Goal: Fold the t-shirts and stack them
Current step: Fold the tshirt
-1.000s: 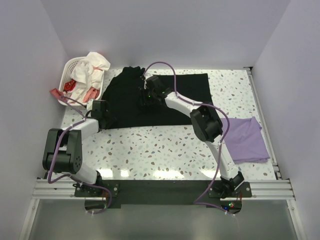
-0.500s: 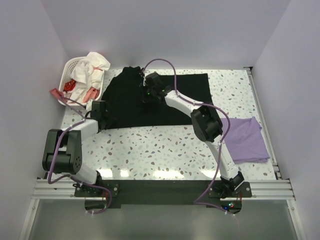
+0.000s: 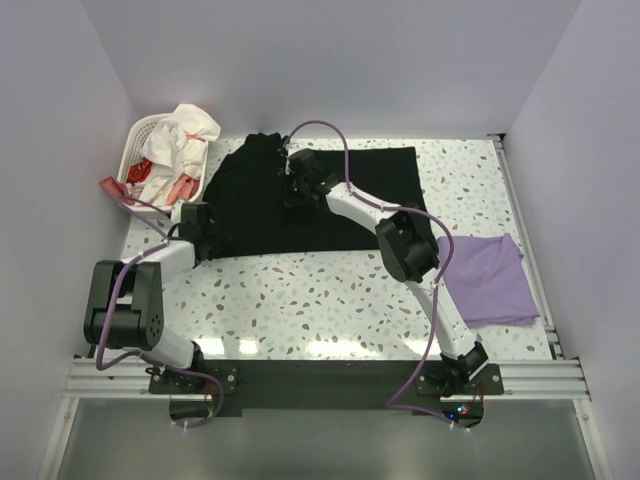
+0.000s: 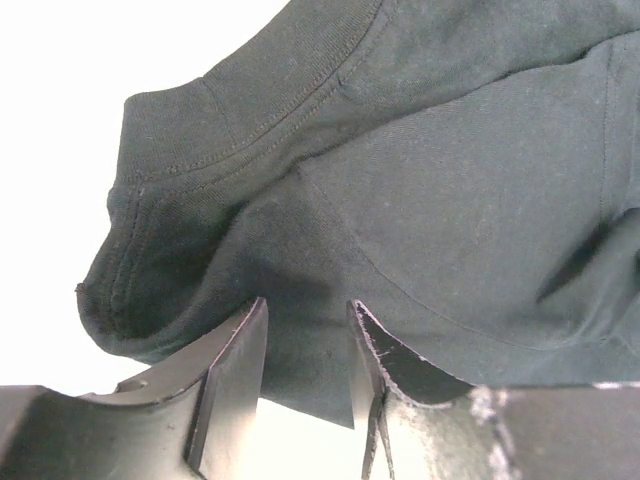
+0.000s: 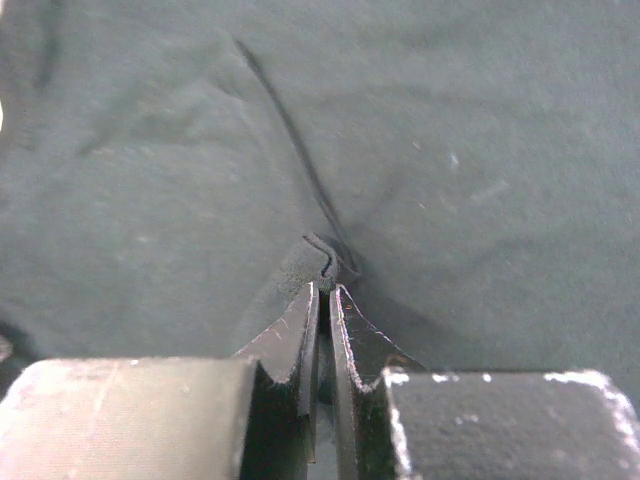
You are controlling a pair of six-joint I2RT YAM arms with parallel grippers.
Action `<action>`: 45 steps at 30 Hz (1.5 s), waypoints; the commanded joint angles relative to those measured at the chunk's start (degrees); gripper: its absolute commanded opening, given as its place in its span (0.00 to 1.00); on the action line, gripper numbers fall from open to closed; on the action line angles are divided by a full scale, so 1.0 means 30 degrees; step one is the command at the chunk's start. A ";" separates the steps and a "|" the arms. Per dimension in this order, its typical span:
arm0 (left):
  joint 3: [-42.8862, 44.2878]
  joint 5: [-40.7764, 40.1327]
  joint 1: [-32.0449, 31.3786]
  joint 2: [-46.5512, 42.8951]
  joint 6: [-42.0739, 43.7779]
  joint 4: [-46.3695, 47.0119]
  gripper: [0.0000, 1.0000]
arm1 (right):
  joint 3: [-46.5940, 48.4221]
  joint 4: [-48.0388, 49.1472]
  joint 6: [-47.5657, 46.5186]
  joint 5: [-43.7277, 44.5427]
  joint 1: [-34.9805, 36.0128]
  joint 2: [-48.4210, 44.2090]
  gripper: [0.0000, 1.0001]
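Top view, surroundings: a white laundry basket [image 3: 133, 145] heaped with white and red cloth sits at the worktop's [image 3: 320, 300] far left corner, just beside the spread black tee [image 3: 385, 170]; the lavender tee [image 3: 492, 278] lies folded near the right edge, close beside the black tee's right end
Top view, arms: the left arm [image 3: 150, 262] bends low to the black tee's near left corner; the right arm [image 3: 405, 245] stretches far out over its middle
Left wrist view: left fingers [image 4: 232, 375] stand narrowly apart, the tee's edge lying in the gap below a rolled hem
Right wrist view: right fingers [image 5: 300, 335] are almost together, pinching a small ridge of black cloth
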 commanded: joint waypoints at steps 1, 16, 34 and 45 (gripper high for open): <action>-0.0448 0.0078 0.0315 -0.0472 -0.0063 -0.0314 0.43 | -0.0590 0.0566 -0.0258 0.1030 -0.0089 -0.0287 0.07; -0.1208 0.2010 0.1340 -0.1583 -0.0005 0.1353 0.54 | -0.1822 0.0216 0.0123 0.1119 -0.0705 -0.1750 0.34; -0.2528 0.2804 0.1839 -0.2994 -0.0152 0.5891 0.59 | -1.3065 -0.0724 0.3901 0.1294 -0.3955 -1.2587 0.75; -0.1943 0.0404 0.1898 0.0288 0.0289 0.4465 0.36 | -1.8081 0.0010 0.4751 0.3783 -0.6651 -1.4059 0.75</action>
